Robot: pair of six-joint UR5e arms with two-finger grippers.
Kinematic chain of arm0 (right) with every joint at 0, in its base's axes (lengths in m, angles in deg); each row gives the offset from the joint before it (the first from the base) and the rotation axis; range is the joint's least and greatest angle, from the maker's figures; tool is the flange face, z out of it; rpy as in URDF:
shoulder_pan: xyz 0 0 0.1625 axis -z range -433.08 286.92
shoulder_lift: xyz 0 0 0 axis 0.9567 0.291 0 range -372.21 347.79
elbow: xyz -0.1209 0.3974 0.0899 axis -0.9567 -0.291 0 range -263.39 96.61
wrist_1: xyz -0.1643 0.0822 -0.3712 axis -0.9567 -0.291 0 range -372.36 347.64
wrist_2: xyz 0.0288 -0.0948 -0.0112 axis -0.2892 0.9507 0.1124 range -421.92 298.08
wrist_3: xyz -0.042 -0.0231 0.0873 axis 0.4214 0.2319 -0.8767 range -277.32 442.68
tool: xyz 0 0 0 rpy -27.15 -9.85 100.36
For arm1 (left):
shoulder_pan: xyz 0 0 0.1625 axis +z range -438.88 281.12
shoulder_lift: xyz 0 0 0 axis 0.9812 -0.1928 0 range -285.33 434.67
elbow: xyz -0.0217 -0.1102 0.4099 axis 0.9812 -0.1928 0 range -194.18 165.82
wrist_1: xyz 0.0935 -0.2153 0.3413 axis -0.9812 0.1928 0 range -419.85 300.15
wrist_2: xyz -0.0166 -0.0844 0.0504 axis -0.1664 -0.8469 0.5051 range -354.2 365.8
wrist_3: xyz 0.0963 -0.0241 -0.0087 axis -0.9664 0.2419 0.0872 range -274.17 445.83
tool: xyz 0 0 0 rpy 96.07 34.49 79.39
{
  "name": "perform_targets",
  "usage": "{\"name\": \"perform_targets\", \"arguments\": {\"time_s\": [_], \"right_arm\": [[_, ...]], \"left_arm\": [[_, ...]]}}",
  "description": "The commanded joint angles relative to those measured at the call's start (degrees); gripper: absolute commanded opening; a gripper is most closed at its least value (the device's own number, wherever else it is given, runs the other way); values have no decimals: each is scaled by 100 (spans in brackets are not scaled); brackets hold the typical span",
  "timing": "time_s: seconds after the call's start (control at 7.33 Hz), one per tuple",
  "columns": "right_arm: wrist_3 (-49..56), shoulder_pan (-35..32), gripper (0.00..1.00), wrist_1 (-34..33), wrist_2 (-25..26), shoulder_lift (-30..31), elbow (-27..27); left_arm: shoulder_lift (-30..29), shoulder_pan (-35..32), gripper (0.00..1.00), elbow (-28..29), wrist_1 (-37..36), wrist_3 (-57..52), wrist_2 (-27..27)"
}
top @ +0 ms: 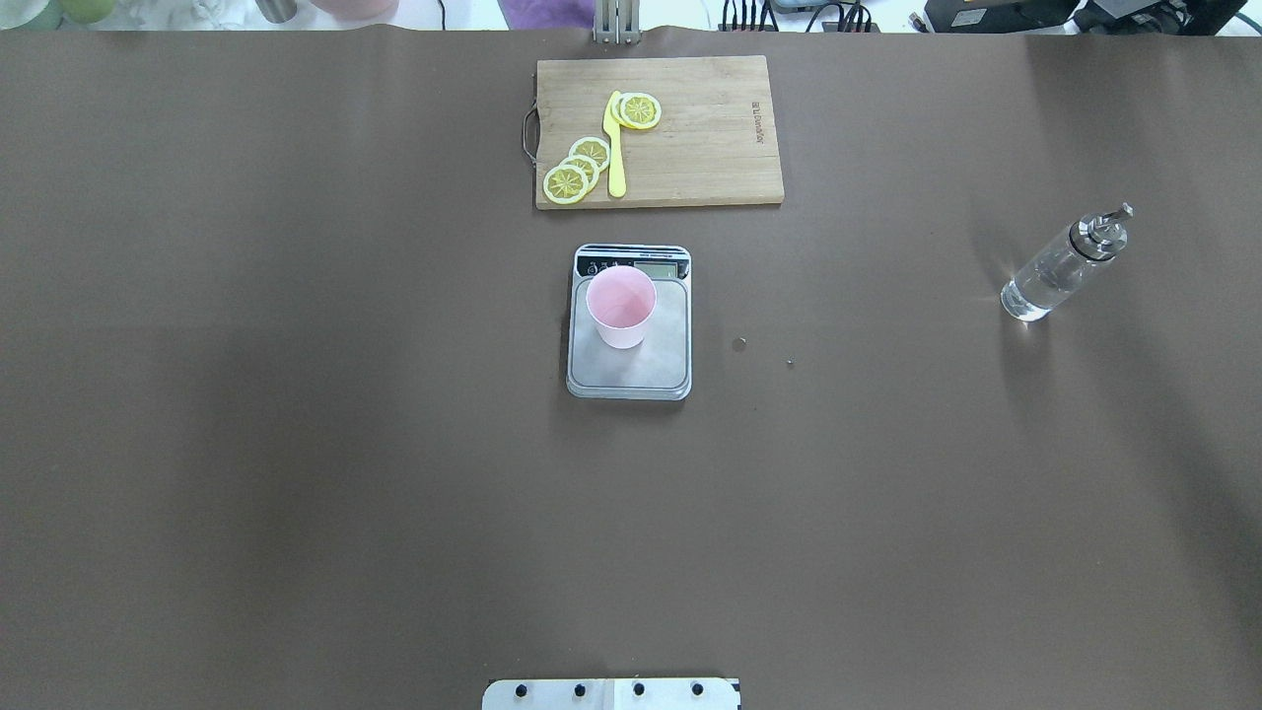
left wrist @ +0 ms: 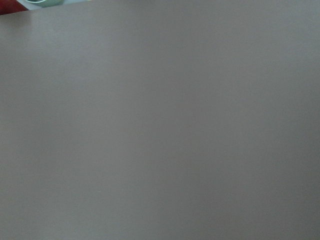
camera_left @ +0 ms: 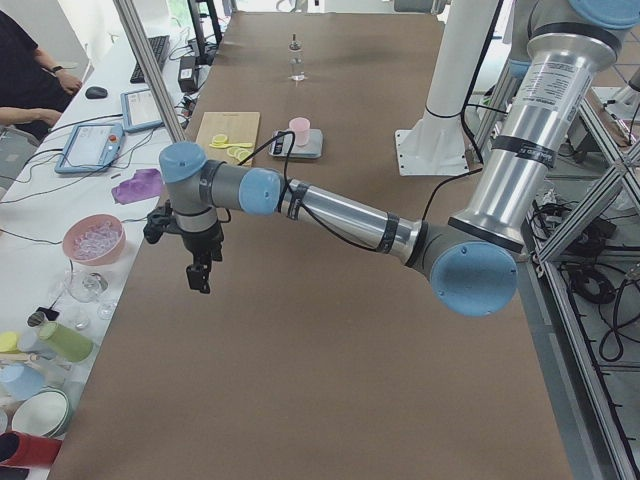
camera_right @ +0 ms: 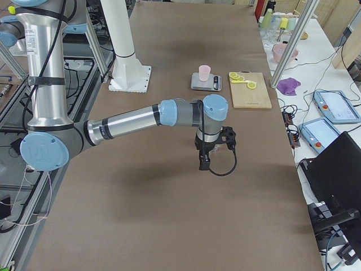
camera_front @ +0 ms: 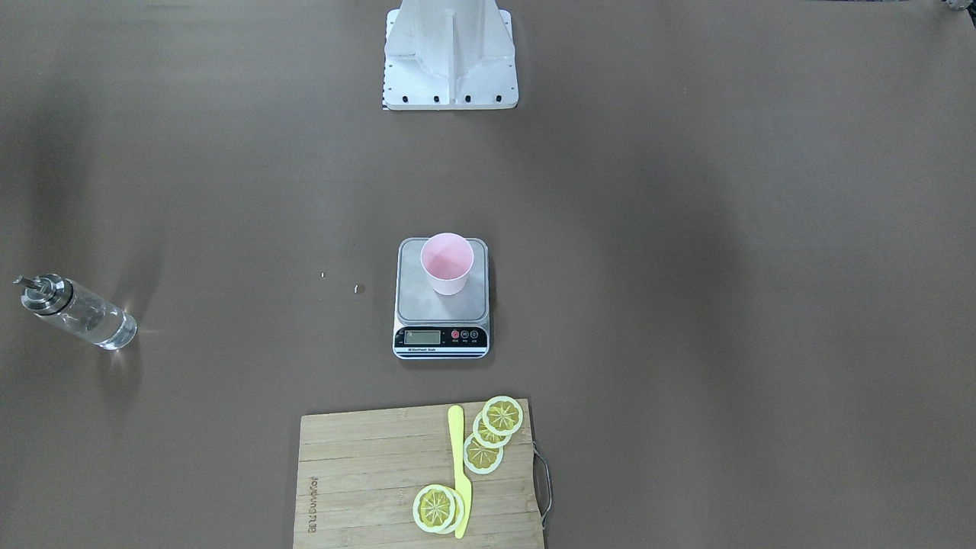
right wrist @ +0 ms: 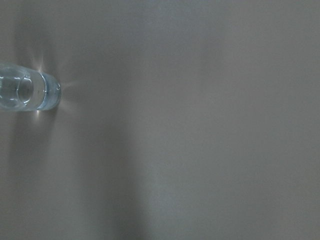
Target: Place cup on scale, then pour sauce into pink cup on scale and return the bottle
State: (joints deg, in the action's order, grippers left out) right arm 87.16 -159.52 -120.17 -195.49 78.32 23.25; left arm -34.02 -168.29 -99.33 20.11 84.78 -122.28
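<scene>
The pale pink cup (camera_front: 447,263) stands upright on the scale (camera_front: 415,303) at the table's middle; it also shows in the overhead view (top: 620,308) on the scale's platform (top: 653,371). The clear glass bottle (camera_front: 80,311) with silver pourer stands apart at the table's right end (top: 1060,266), with clear sauce inside; its base shows in the right wrist view (right wrist: 27,92). My left gripper (camera_left: 198,276) hangs above bare table, far from the scale. My right gripper (camera_right: 204,164) hangs above the table too. The left one is wide open; I cannot tell whether the right one is open or shut.
A wooden cutting board (top: 710,148) with lemon slices (top: 577,170) and a yellow knife (top: 614,148) lies beyond the scale. The robot's white base (camera_front: 450,53) stands at the near edge. Bowls and cups (camera_left: 95,240) crowd the side bench.
</scene>
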Motion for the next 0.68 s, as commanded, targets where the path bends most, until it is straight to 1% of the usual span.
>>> {"name": "perform_targets", "arguments": {"time_s": [0.0, 0.14, 0.27, 0.41, 0.55], "right_arm": [[-52, -39, 100, 23, -222, 281, -12], [-53, -126, 100, 32, -240, 412, 23], [-61, -162, 100, 23, -301, 492, -3], [-61, -189, 100, 32, -284, 623, 49], [-53, -189, 100, 32, -275, 711, 6]], "left_arm": [[644, -1075, 99, 561, 238, -1917, -812], [692, -1140, 99, 543, 500, -2056, -806], [622, -1114, 99, 552, 451, -1579, -771], [691, -1045, 99, 517, 581, -582, -771], [840, -696, 99, 526, 800, -502, -745]]}}
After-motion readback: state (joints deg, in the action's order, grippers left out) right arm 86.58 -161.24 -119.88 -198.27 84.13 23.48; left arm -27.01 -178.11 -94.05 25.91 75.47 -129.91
